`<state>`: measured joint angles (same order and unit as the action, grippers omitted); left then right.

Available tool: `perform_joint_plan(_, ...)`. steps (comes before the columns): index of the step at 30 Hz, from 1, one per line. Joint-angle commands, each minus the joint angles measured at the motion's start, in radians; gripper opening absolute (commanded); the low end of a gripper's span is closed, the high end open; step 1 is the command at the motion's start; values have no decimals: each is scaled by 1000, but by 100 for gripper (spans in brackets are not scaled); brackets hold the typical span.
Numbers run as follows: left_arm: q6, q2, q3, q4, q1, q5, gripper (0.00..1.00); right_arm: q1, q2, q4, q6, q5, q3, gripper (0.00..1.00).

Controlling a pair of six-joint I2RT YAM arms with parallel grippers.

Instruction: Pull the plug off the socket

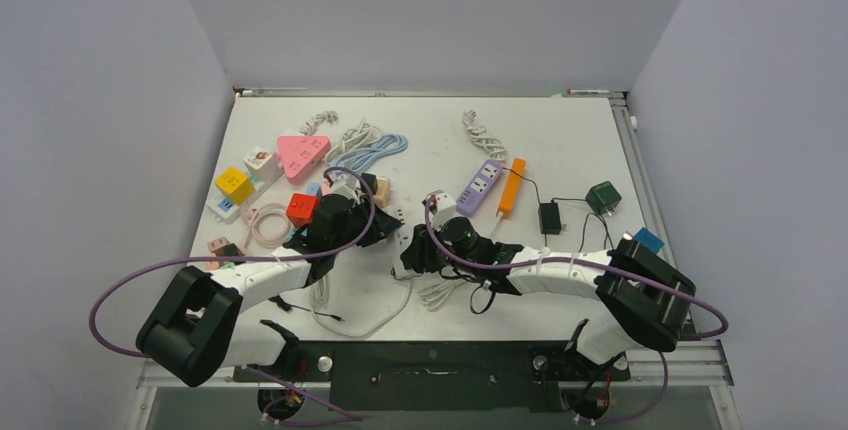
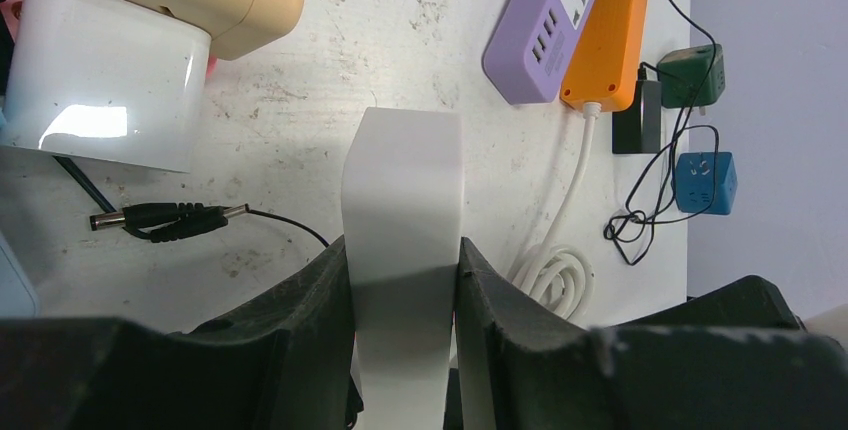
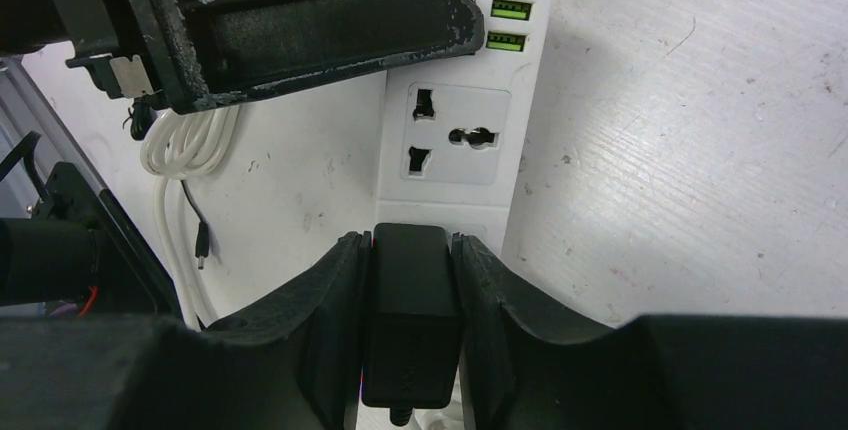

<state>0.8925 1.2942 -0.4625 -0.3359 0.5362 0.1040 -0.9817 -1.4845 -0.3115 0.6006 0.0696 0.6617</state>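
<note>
A white power strip point(image 3: 450, 140) is held up over the table's middle, also seen in the left wrist view point(image 2: 400, 190). A black plug point(image 3: 410, 290) sits on its near end, next to an empty socket. My right gripper point(image 3: 408, 245) is shut on the plug, a finger pressed on each side. My left gripper point(image 2: 403, 250) is shut across the strip's body; its black finger point(image 3: 280, 20) shows at the top of the right wrist view. In the top view the two grippers, left point(image 1: 365, 220) and right point(image 1: 418, 248), meet over the strip, and the plug is hidden.
Purple strip point(image 1: 480, 187) and orange strip point(image 1: 511, 186) lie behind the right arm, with a black adapter point(image 1: 550, 216), green cube point(image 1: 603, 196) and blue cube point(image 1: 648, 240). Pink triangle socket point(image 1: 302, 155), yellow cube point(image 1: 235, 185) and red cube point(image 1: 301, 209) crowd the left. White coiled cable point(image 2: 555, 275) lies beside the strip.
</note>
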Motion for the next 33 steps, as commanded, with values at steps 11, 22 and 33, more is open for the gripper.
perform_joint_plan(11,-72,-69,25,-117,2,73,0,120,24,-206,22,203,-107,5)
perform_joint_plan(22,-109,-99,25,-86,2,69,0,138,-3,-225,-2,250,-96,5)
perform_joint_plan(33,-55,-78,-13,70,-3,-47,0,-74,51,14,-120,-221,21,5)
